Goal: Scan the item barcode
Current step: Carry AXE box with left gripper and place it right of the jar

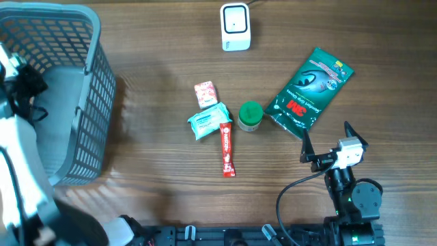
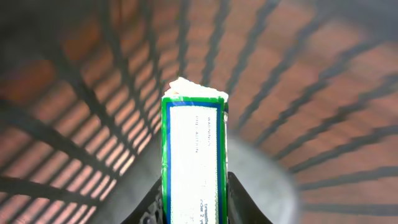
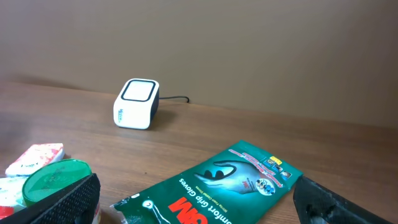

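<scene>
While the left gripper (image 2: 194,208) pinches a green-edged box (image 2: 193,149) inside the basket (image 1: 99,116), long axis running away from the wrist, the right gripper (image 1: 326,139) stands spread beside the 3M glove pack (image 1: 308,92). The scanner (image 1: 235,27) lies well to the box's right.

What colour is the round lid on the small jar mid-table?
The lid is green, clearest in the overhead view.

The overhead camera looks straight down on the whole table (image 1: 157,82). The left wrist camera sits close on a packet (image 2: 193,162) between its jaws, basket (image 2: 74,124) mesh beyond. The right looks low past its jaws, sharing scanner (image 3: 137,102) and glove pack (image 3: 217,186) with overhead.
</scene>
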Robot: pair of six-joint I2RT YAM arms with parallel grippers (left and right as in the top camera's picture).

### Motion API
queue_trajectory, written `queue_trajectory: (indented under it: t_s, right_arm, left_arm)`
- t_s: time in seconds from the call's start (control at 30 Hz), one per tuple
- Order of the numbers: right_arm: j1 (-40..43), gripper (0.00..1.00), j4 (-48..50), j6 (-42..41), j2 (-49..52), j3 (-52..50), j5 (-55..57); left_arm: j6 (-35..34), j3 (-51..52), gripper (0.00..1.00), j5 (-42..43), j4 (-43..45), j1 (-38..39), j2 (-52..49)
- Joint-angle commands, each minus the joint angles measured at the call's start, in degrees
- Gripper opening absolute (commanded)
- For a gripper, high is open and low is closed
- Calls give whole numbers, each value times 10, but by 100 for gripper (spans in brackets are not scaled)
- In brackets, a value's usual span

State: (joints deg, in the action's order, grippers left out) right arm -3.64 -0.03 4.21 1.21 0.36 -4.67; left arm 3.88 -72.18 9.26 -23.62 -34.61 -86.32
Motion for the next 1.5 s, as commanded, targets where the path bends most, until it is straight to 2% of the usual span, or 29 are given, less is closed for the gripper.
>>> queue_trajectory:
  t_s: [0.0, 0.2, 0.4, 0.57, 0.7, 0.8, 1.0, 1.1, 1.23, 1.47]
  right_arm:
    - [2, 99, 2, 3, -2, 0, 2]
    - [2, 100, 2, 3, -2, 0, 2]
    - [2, 100, 2, 3, -2, 0, 2]
    - [2, 100, 2, 3, -2, 0, 2]
    - [2, 100, 2, 3, -2, 0, 2]
    - [2, 100, 2, 3, -2, 0, 2]
    - [2, 100, 2, 3, -2, 0, 2]
    - [2, 100, 2, 3, -2, 0, 2]
    - [2, 100, 2, 3, -2, 0, 2]
    - [2, 100, 2, 3, -2, 0, 2]
  left_arm:
    - [-32, 0, 20, 58, -3, 49, 145]
    - [-72, 0, 22, 111, -3, 181, 288]
    - [-74, 0, 24, 108, -26, 363, 315]
    - [-74, 0, 24, 60, -99, 473, 241]
    - [-74, 0, 22, 59, -155, 528, 143]
    - [-83, 0, 22, 59, -162, 563, 65]
    - [-134, 0, 21, 59, -75, 642, -57]
    - [-144, 0, 21, 59, -2, 681, -84]
    - [-195, 0, 22, 59, 55, 719, -99]
    - [-196, 0, 24, 56, 75, 795, -126]
